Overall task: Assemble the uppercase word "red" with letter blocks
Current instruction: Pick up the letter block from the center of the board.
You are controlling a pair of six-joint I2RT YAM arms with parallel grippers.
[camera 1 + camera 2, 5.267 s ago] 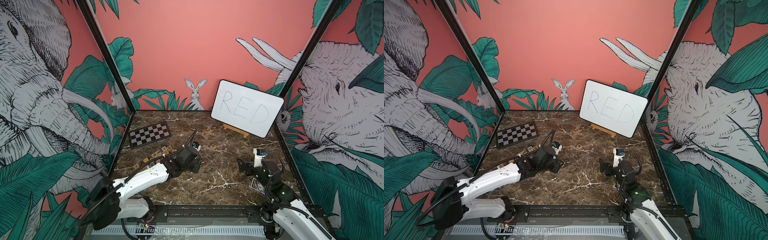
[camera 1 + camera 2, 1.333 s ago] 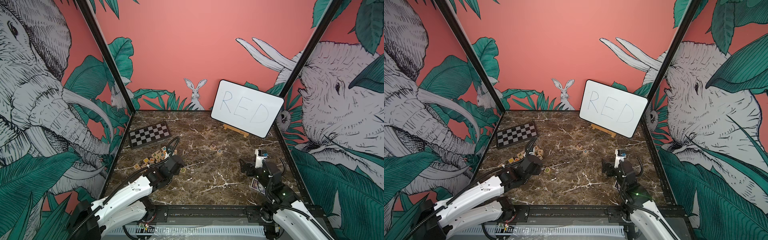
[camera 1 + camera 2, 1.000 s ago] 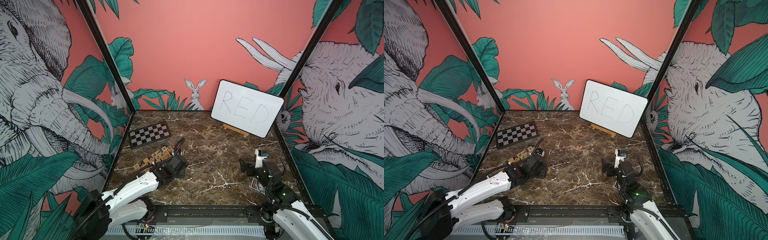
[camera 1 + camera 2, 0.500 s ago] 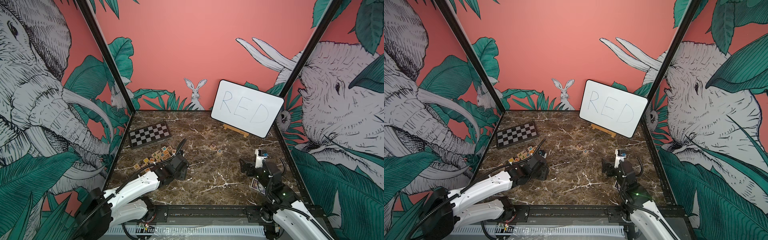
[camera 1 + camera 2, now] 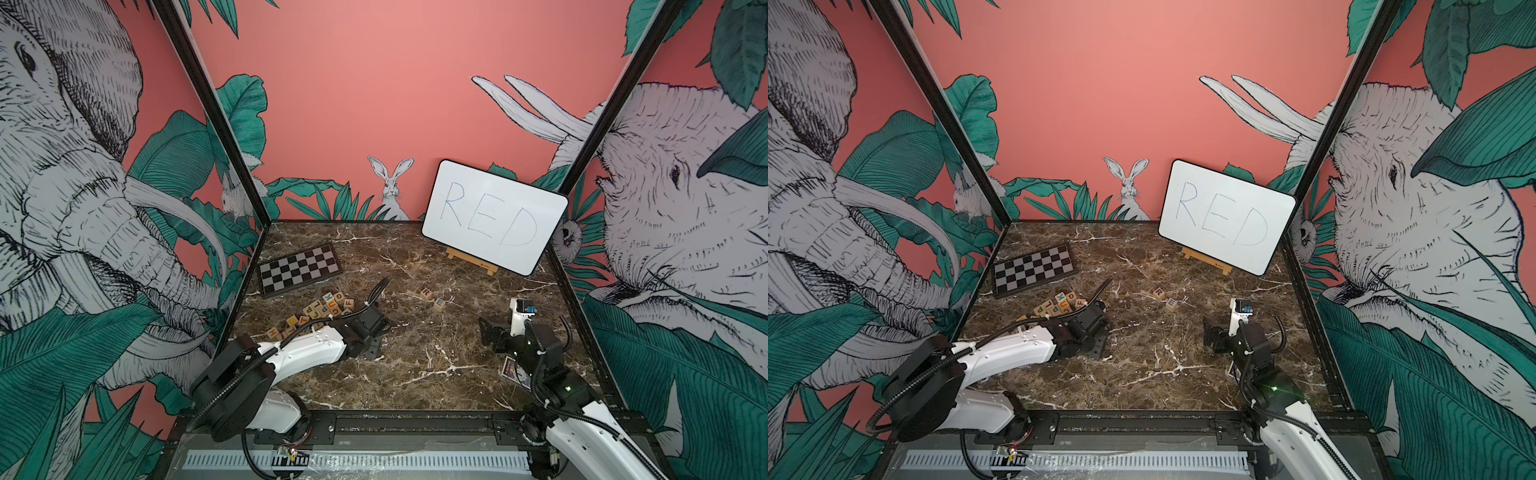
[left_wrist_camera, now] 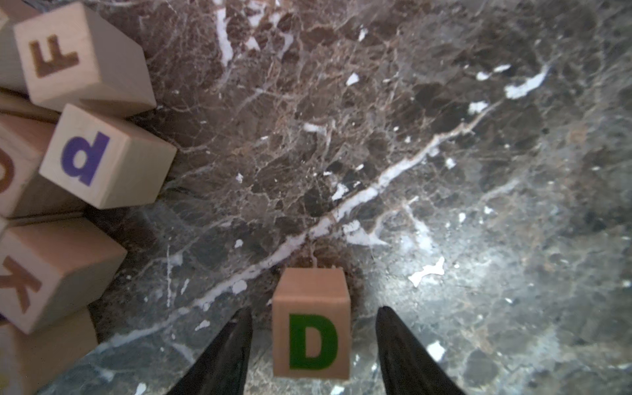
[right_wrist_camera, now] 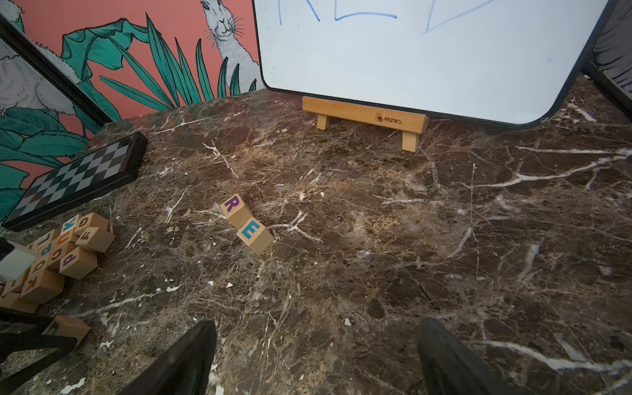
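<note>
Edging out from the heap over the last second or so, the left arm now has the left tool (image 6: 314, 308) lowered over the D block (image 6: 311, 325). Its two dark fingers (image 6: 225, 359) stand one on either side of the cube with a sliver of counter (image 6: 444, 171) showing at each side. So the tool is part-open and astride the block, not yet pinching it. The cube sits on the counter with its green D facing up, just clear of the heap of spare letter blocks (image 6: 85, 157) (F, P and K can be read there).

The right tool (image 7: 316, 325) hangs wide and empty over the counter's right side, well apart from every block.

Farther out, toward the whiteboard (image 5: 494, 216), the R block (image 7: 233, 207) and the E block (image 7: 253, 232) lie touching, in reading order, the E a little twisted against the R.

By my reckoning two letters of the word are laid. What is left is to close on the D, carry it across and set it just beyond the E, in line.
</note>
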